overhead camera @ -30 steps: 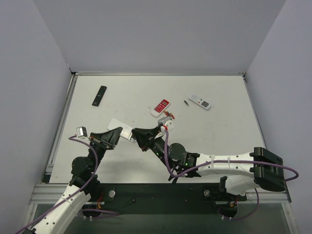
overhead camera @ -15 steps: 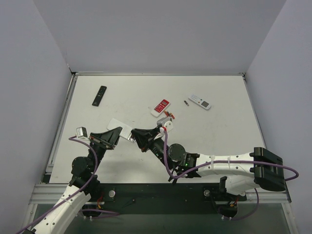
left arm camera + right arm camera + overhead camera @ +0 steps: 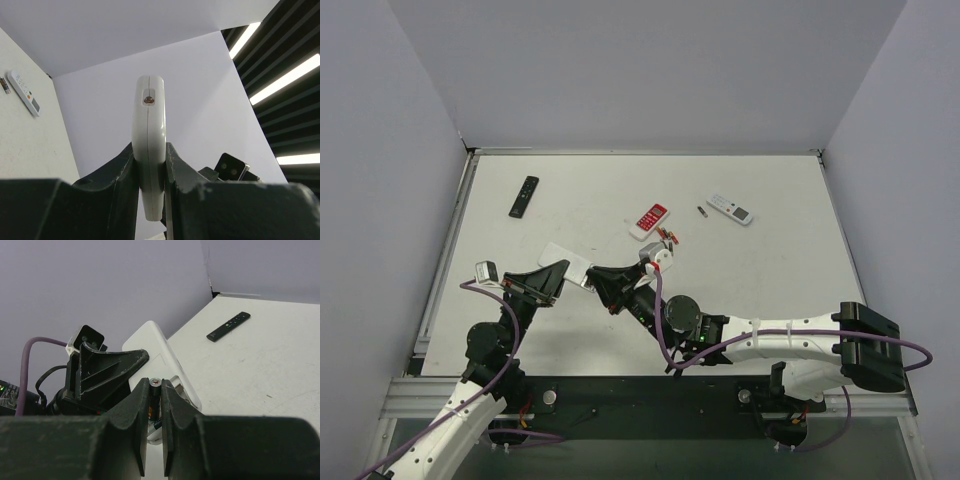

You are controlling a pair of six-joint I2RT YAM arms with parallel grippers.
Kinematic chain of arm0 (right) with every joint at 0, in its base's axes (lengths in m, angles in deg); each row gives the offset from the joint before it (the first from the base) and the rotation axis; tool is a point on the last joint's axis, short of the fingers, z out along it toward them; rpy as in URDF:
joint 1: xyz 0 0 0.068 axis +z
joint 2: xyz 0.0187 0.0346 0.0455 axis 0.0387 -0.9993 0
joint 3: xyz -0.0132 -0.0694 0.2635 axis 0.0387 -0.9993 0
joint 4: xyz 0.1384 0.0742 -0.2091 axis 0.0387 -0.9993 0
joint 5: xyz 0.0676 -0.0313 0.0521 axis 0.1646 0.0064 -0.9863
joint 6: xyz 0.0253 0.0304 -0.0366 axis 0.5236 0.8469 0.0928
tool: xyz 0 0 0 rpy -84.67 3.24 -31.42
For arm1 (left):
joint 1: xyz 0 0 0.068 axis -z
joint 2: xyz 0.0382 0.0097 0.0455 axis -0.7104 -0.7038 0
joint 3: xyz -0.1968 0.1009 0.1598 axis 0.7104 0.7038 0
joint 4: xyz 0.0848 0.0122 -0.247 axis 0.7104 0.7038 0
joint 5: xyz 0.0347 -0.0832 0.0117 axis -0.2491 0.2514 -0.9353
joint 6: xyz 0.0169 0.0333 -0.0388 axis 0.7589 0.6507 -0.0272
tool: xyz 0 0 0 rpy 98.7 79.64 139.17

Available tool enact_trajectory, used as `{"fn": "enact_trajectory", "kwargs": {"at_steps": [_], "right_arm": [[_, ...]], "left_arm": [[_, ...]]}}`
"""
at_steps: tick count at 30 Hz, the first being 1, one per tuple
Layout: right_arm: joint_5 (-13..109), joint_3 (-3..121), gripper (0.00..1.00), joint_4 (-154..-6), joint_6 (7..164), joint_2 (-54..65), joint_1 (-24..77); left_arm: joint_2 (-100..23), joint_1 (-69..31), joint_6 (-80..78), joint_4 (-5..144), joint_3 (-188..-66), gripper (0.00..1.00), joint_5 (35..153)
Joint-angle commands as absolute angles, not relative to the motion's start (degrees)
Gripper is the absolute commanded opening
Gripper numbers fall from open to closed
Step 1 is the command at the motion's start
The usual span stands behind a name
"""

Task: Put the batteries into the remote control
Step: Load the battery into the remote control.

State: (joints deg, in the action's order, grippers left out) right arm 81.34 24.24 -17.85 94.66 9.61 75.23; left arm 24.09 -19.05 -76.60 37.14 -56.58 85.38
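Two robot arms meet over the near-left part of a white table (image 3: 770, 270). The left gripper (image 3: 556, 272) is clamped on the remote control (image 3: 568, 262). In the left wrist view the remote control (image 3: 148, 130) stands edge-on, squeezed between two black fingers (image 3: 122, 172), with a seam running down its side and a small brownish emitter bulb at its far end.

The right gripper (image 3: 604, 276) is closed on a single battery (image 3: 155, 396), dark with an orange band and a metallic tip, which is pinched upright between its fingers (image 3: 135, 410). From the right wrist camera, that battery sits just at the near end of the plain white back of the remote control (image 3: 157, 352), beside what looks like an open recess. Whether the two touch cannot be told. The left gripper (image 3: 107, 372) shows there as a black wedge gripping the remote's left side.

Farther back on the table lies a red-and-white remote (image 3: 648, 220), with small batteries (image 3: 667, 236) just beside its near-right end. A second white remote (image 3: 730, 208) rests to the right, with a loose battery (image 3: 701, 211) just to its left. Both also show at the edge of the left wrist view, the second white remote (image 3: 22, 90) face up with coloured buttons. A slim black remote (image 3: 524, 196) lies well apart at the far left, also seen from the right wrist camera (image 3: 228, 326).

Any print on the remotes or batteries is too small to read.
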Motion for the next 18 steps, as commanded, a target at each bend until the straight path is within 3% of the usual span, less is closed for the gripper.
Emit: {"fn": "enact_trajectory", "kwargs": {"at_steps": [1,18], "right_arm": [[80.3,23.8,0.0,-17.8,95.6,8.8,75.9],[85.4,23.8,0.2,-21.9,95.9,9.5,75.7]], "left_arm": [[25.2,-19.2,-78.2,31.6,-46.3,0.0,83.0],[25.6,-19.2,-78.2,32.9,-46.3,0.0,83.8]]}}
